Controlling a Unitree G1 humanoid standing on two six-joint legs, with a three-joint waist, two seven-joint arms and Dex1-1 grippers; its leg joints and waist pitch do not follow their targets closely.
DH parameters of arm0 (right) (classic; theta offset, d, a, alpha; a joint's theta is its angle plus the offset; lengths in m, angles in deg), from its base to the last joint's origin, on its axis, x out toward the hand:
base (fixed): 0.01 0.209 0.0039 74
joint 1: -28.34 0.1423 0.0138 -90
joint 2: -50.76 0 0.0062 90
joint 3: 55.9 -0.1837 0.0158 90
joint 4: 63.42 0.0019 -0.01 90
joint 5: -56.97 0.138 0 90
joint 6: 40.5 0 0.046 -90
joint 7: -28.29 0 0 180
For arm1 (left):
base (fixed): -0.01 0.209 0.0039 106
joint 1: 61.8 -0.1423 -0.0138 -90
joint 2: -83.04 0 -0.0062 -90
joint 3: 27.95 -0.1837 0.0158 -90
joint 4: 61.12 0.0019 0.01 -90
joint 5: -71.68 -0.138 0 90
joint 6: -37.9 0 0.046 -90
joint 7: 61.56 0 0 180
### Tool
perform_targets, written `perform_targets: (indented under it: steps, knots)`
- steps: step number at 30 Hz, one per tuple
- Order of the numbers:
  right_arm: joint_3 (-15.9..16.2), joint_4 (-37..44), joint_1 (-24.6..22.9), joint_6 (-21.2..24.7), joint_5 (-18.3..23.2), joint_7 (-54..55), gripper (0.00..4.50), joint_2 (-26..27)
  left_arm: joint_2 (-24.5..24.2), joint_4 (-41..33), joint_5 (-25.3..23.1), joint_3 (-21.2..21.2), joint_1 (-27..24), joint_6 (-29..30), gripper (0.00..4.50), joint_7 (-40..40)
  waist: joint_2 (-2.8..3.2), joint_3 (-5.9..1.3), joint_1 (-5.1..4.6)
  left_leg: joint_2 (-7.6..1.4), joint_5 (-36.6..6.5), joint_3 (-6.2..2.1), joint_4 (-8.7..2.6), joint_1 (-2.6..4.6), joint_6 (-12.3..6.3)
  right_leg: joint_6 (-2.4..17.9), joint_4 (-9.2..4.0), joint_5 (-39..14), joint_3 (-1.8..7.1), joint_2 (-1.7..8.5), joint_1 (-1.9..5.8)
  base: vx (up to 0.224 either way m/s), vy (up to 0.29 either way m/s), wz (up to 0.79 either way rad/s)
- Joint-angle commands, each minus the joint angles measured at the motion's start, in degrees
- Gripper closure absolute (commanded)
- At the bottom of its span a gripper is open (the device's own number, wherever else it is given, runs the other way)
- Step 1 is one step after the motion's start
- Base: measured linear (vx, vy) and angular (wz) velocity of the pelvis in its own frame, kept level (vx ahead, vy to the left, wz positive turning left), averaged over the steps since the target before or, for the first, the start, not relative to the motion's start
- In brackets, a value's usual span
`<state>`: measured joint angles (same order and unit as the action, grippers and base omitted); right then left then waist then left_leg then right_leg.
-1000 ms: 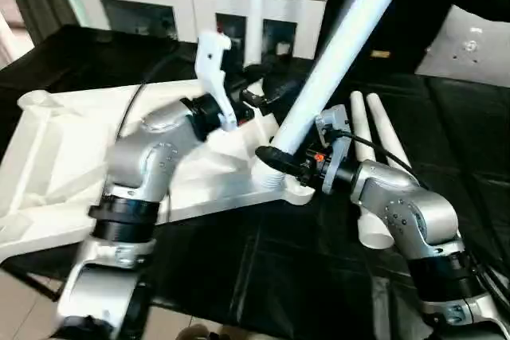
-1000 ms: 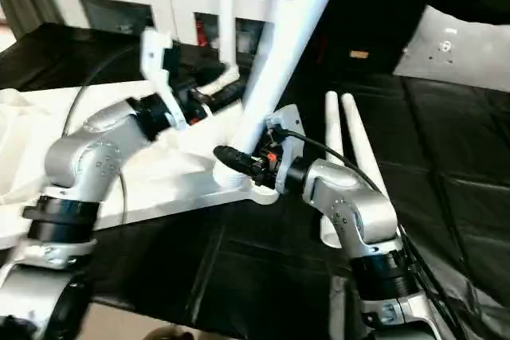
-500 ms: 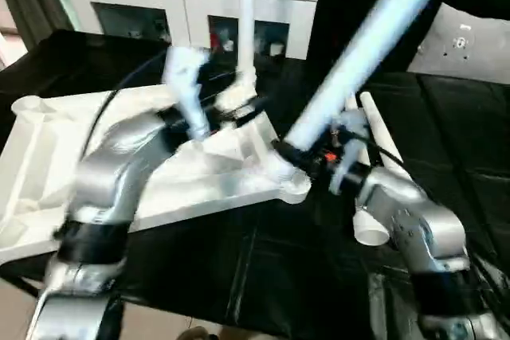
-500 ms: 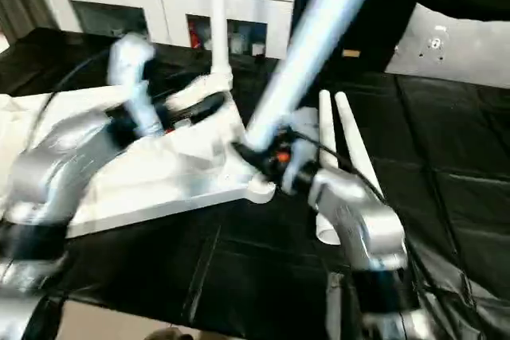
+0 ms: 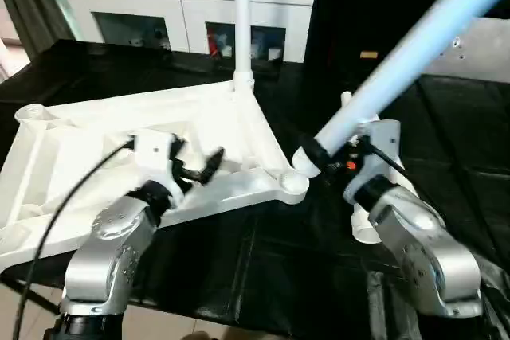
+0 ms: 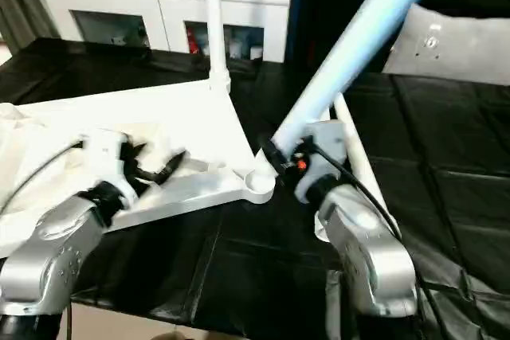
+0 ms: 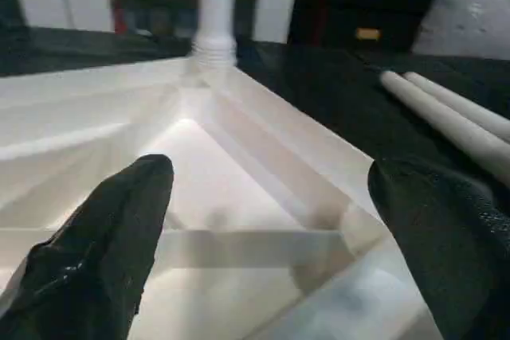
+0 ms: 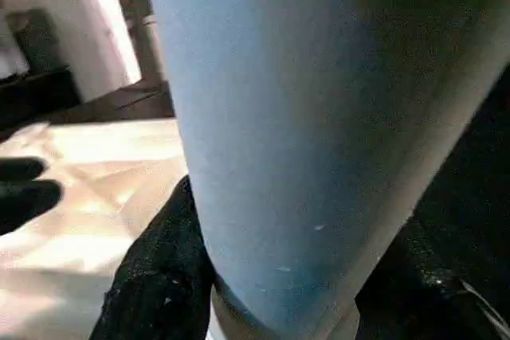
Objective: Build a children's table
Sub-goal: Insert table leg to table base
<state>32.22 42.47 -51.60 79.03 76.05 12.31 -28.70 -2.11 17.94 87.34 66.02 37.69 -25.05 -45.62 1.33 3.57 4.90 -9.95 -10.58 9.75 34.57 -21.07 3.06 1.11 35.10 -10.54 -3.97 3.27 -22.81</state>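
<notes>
Upturned table top (image 5: 96,129) on black cloth (image 5: 239,268), one leg (image 5: 241,21) upright in far corner socket. Right gripper (image 5: 312,154) clamped around slanting leg (image 5: 398,57) near front corner socket (image 5: 291,185). Left gripper (image 5: 195,166) spread wide, empty, above ribbed underside; two spare legs (image 7: 446,117) lying just beside.

The white plastic table top (image 5: 103,137) lay upside down, ribbed underside facing up, with round sockets at the corners. One leg (image 5: 241,21) stood upright in the far right corner socket. A second leg (image 5: 414,49) was tilted, leaning up and to the right, its lower end just above the near right corner socket (image 5: 292,184). Two more legs (image 7: 446,117) lay side by side, right of the top.
</notes>
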Motion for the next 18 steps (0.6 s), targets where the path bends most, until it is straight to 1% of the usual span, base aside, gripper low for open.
perform_targets:
  steps: [1,2,3,4,5,6,7,8,9,10,11,12,13,14,15,16,17,18]
  knots:
    - [-1.5,0.6,-1.0,0.5,0.9,2.0,2.60,0.6,0.4,-1.9,-0.7,0.0,-0.5,0.3,0.00,-1.1,0.02,-3.51,-0.31,-2.47,-17.2,-1.56,-4.49,0.80,0.74,1.2,-6.38,-28.4,2.61,4.33,1.68,0.000,0.000,0.00]
    - [-1.6,0.2,-1.4,0.0,0.5,2.1,2.60,0.6,0.8,-2.3,-0.7,-0.1,-0.7,0.4,0.00,-1.5,0.01,-3.59,-0.33,-2.60,-17.3,-1.63,-4.58,0.75,0.91,1.5,-6.23,-26.8,2.62,4.29,1.80,0.000,0.000,0.00]
    - [-1.2,-0.3,-2.4,0.7,0.9,1.1,2.60,0.2,1.1,-2.9,-0.7,-0.5,-1.0,0.7,0.00,-1.8,-0.13,-3.70,-0.32,-2.60,-17.0,-1.60,-4.56,0.68,0.83,1.9,-5.99,-24.9,2.73,4.27,1.88,0.000,0.000,0.00]
    - [-0.8,-0.7,-2.8,0.7,0.7,0.7,2.60,-0.1,1.2,-3.2,-0.7,-0.8,-1.2,0.7,0.00,-1.8,-0.39,-3.67,-0.32,-2.58,-16.7,-1.47,-4.53,0.57,0.59,2.1,-5.94,-24.2,2.86,4.32,1.90,0.000,0.000,0.00]
    - [0.0,-1.0,-3.3,0.4,0.3,0.2,2.60,-0.6,1.4,-3.2,-1.0,-1.3,-1.5,0.3,0.00,-2.0,-0.56,-3.66,-0.11,-2.31,-16.0,-1.13,-4.38,0.41,-0.40,2.7,-5.93,-24.2,3.29,4.92,1.98,0.000,0.000,0.00]
    - [0.5,-1.1,-3.4,0.1,-0.1,-0.2,2.60,-1.0,1.4,-3.2,-1.3,-1.6,-1.6,0.0,0.00,-2.0,-0.61,-3.74,0.35,-2.03,-14.1,-0.85,-3.96,0.06,-2.09,3.6,-6.09,-25.2,4.04,6.16,2.39,0.000,0.000,0.00]
    - [1.1,-1.1,-3.4,-0.2,-0.3,-0.6,2.60,-1.2,1.4,-3.2,-1.6,-2.0,-1.7,-0.3,0.00,-2.0,-0.71,-3.80,0.59,-1.92,-12.8,-0.74,-3.64,-0.15,-3.11,4.1,-6.27,-25.6,4.51,6.90,2.65,0.000,0.000,0.00]
    - [1.1,-1.1,-3.4,-0.2,-0.3,-0.6,2.60,-1.2,1.4,-3.2,-1.6,-2.0,-1.8,-0.4,0.00,-2.0,-1.04,-3.98,1.43,-1.67,-9.7,-0.85,-2.22,-0.86,-5.55,4.7,-6.84,-26.2,6.06,9.27,3.48,0.000,0.000,0.00]
    - [1.2,-1.2,-3.4,-0.1,-0.3,-0.7,2.60,-1.2,1.4,-3.3,-1.7,-2.2,-1.8,-0.4,0.00,-2.1,-1.21,-4.15,2.30,-2.05,-6.6,-1.78,-0.20,-1.65,-7.68,5.7,-7.52,-27.4,7.82,12.40,4.21,0.000,0.000,0.00]
    - [1.1,-1.1,-3.4,0.3,-0.2,-0.7,2.60,-1.0,1.6,-3.5,-1.6,-2.2,-2.0,-0.3,0.00,-2.2,-1.22,-4.10,2.73,-2.24,-5.9,-2.29,1.14,-2.22,-8.41,6.2,-8.04,-28.3,8.92,14.17,4.44,0.000,0.000,0.00]
    - [0.8,-1.0,-3.4,0.6,0.0,-0.3,2.60,-0.6,1.7,-3.8,-1.5,-2.3,-2.0,0.0,0.00,-2.3,-0.63,-4.16,3.53,-3.01,-5.3,-4.41,4.30,-3.88,-8.26,9.4,-8.42,-28.2,10.90,17.05,4.78,0.010,0.086,-0.01]
    - [0.7,-0.9,-3.4,0.7,0.1,0.1,2.60,-0.5,1.8,-4.0,-1.6,-2.4,-2.0,0.3,0.00,-2.4,-0.39,-4.24,3.67,-2.99,-4.9,-4.79,4.20,-3.83,-8.07,10.9,-8.22,-26.5,10.42,16.39,4.57,0.010,0.086,-0.01]
    - [0.6,-0.9,-3.4,0.8,0.3,0.4,2.60,-0.3,1.8,-4.0,-1.6,-2.4,-1.9,0.4,0.00,-2.4,-0.24,-4.21,3.58,-2.81,-4.3,-4.87,3.41,-3.70,-8.40,12.1,-7.85,-24.8,9.40,15.06,4.32,0.004,0.136,0.02]
    - [0.5,-0.8,-3.5,0.9,0.5,0.8,2.60,-0.2,1.8,-3.9,-1.6,-2.5,-1.7,0.6,0.00,-2.4,0.81,-4.22,2.84,-2.21,-3.9,-3.34,-0.77,-1.08,-11.58,11.5,-6.32,-22.4,5.26,8.84,2.60,-0.005,0.185,0.06]
    - [0.5,-0.7,-3.5,0.9,0.5,0.9,2.60,-0.1,1.7,-3.9,-1.6,-2.5,-1.7,0.6,0.00,-2.4,1.05,-4.47,1.99,-1.77,-3.0,-2.56,-1.97,0.30,-13.85,10.5,-4.95,-19.8,3.72,6.25,1.78,-0.005,0.185,0.06]
    - [0.5,-0.4,-3.8,0.9,0.7,1.4,2.60,0.1,1.6,-3.6,-1.7,-2.5,-1.4,0.7,0.00,-2.4,1.57,-4.49,0.85,-1.16,-2.4,-2.47,-2.96,1.19,-16.82,9.0,-3.44,-17.5,2.07,3.66,0.85,-0.021,0.219,0.05]
    - [0.5,-0.3,-4.0,0.8,0.8,1.6,2.60,0.2,1.6,-3.5,-1.8,-2.6,-1.3,0.6,0.00,-2.4,2.38,-4.58,-0.61,-0.96,-2.9,-2.22,-4.32,3.07,-20.68,6.0,0.08,-14.4,-0.85,0.04,-1.66,-0.039,0.241,0.12]
    - [0.5,-0.2,-4.0,0.9,0.8,1.6,2.60,0.3,1.6,-3.4,-1.8,-2.6,-1.3,0.6,0.00,-2.4,2.57,-3.91,-1.54,-1.57,-7.0,-1.65,-6.82,1.86,-21.23,2.4,4.64,-12.6,-2.71,-1.01,-2.05,-0.039,0.241,0.12]
